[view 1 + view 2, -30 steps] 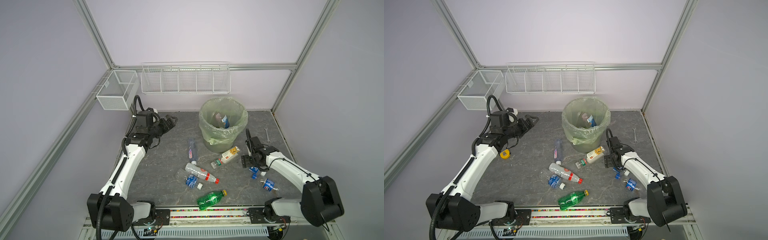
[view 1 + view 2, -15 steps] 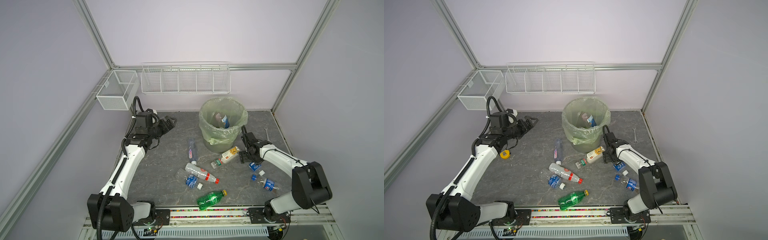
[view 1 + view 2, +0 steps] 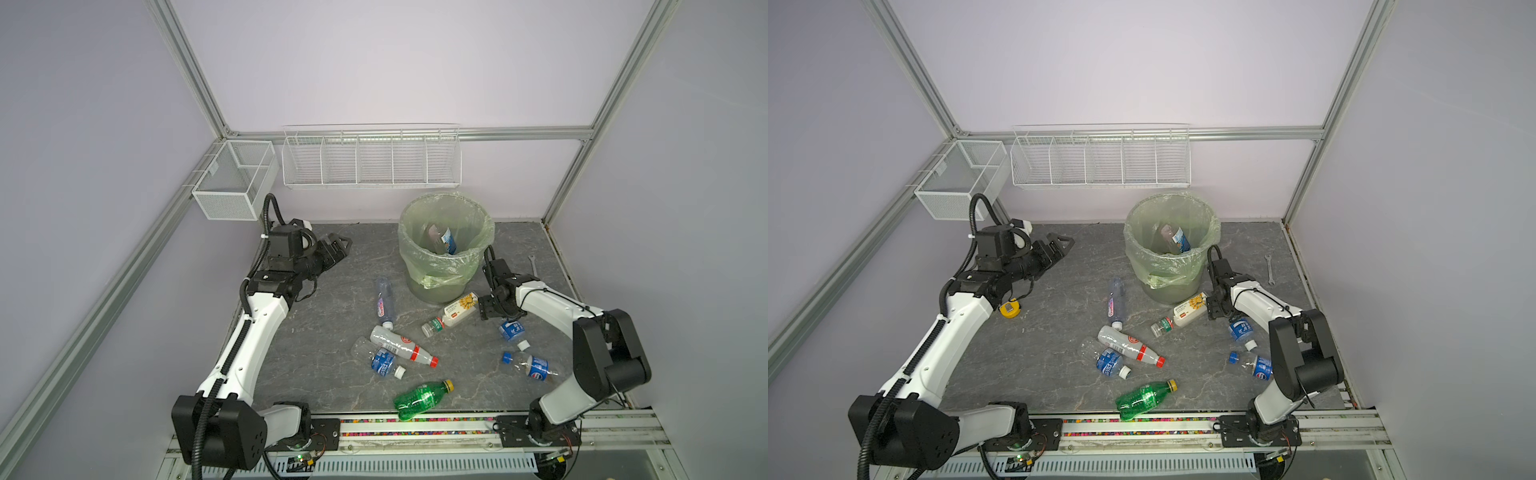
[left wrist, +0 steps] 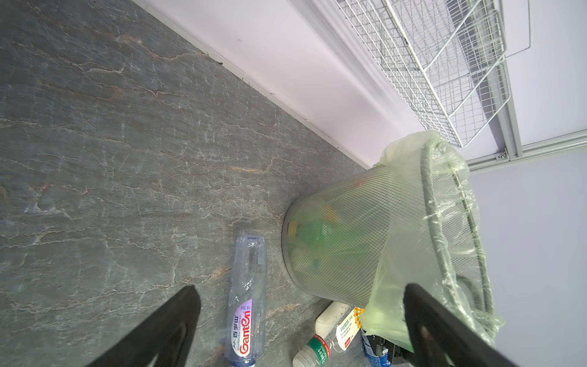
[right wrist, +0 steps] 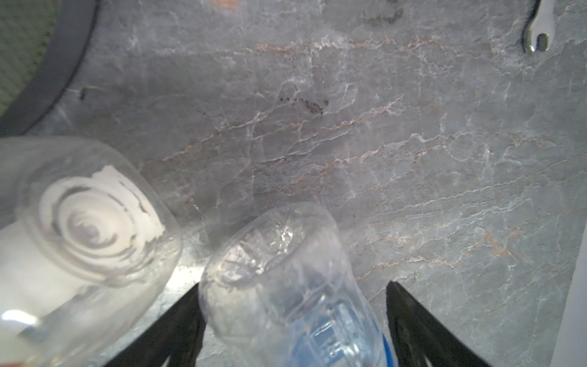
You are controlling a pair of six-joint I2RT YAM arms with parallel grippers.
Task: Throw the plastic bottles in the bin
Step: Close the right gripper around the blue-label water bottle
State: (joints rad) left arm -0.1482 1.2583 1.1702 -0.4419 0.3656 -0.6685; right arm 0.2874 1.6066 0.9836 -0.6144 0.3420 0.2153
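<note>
The bin (image 3: 436, 286) stands at the back middle with a green bag; a bottle (image 3: 448, 241) lies inside. Several plastic bottles lie on the table: a purple-label one (image 3: 384, 303), a white sunflower-label one (image 3: 455, 311), a red-capped one (image 3: 399, 345), a crushed blue-label one (image 3: 382, 361), a green one (image 3: 422, 399), a blue-capped one (image 3: 530, 365). My right gripper (image 3: 496, 318) is low and open astride a clear blue-label bottle (image 5: 295, 302), with a gap at one finger (image 5: 413, 324). My left gripper (image 3: 338, 245) hangs open and empty at the back left.
A wrench (image 3: 533, 266) lies right of the bin. A yellow tape measure (image 3: 1009, 309) sits under the left arm. Two white wire baskets (image 3: 370, 158) (image 3: 232, 183) hang on the back and left walls. The white sunflower-label bottle (image 5: 79, 222) lies close beside the right gripper.
The right arm has folded, its elbow swinging back and slightly inward. Its gripper has shifted slightly toward the bin and stays open. The left arm has barely moved.
</note>
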